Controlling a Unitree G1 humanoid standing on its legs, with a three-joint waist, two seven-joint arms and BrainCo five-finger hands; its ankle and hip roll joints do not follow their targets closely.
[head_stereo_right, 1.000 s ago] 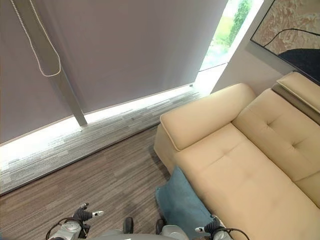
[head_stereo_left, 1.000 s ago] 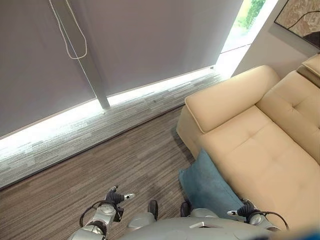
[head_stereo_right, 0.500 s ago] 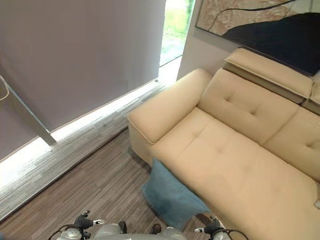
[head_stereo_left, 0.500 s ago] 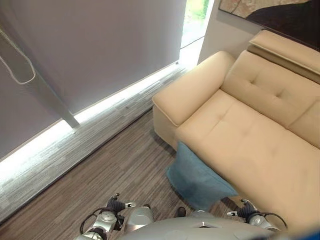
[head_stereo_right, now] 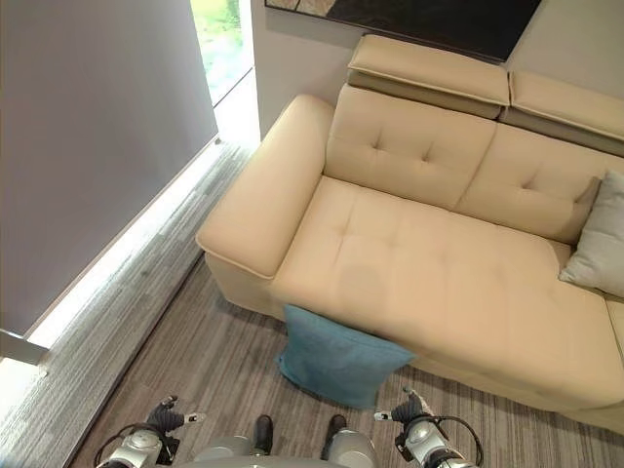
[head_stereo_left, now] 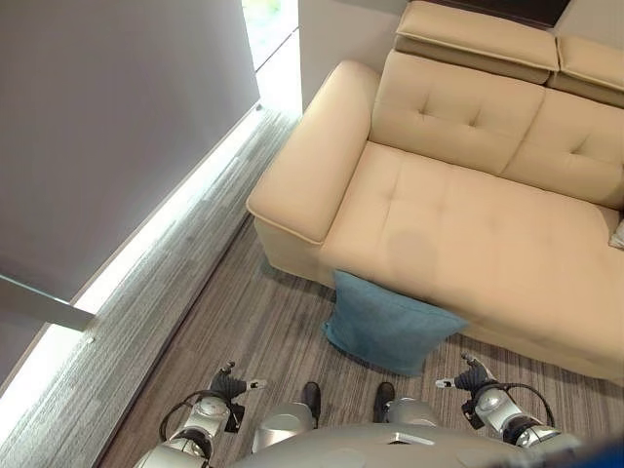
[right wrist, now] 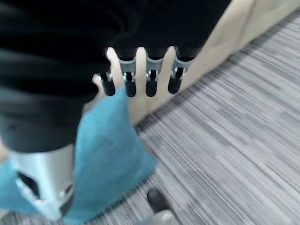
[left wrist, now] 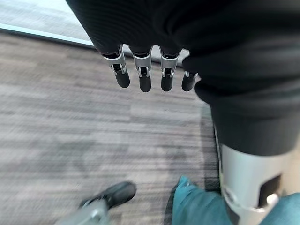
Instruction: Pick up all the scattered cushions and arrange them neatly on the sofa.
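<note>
in the left eye view a teal cushion (head_stereo_left: 390,327) leans upright against the front of the beige sofa (head_stereo_left: 468,214), its lower edge on the striped grey-brown carpet (head_stereo_left: 263,331), just right of the sofa's left armrest (head_stereo_left: 312,156). the left hand (head_stereo_left: 230,382) shows low in the view over the carpet, well left of the cushion; the right hand (head_stereo_left: 468,375) shows low on the other side, just below and right of the cushion's lower corner, apart from it. along the robot's left a bright strip of light runs under a grey roller blind (head_stereo_left: 107,127).

the right eye view gives the same scene and adds a pale grey cushion (head_stereo_right: 597,242) propped on the sofa seat against the backrest at the far right, and the lower edge of a dark framed picture (head_stereo_right: 419,15) on the wall above the headrests.

in the left wrist view the left hand's fingers (left wrist: 141,75) hang straight and relaxed in a row, spread a little, with nothing between them — carpet lies past them, and a corner of the teal cushion shows near the thumb's side.

in the right wrist view the right hand's fingers (right wrist: 152,77) likewise hang straight and loose, holding nothing; past them stands the sofa's front, with the teal cushion leaning on it and resting on the carpet, not touched by the hand.
</note>
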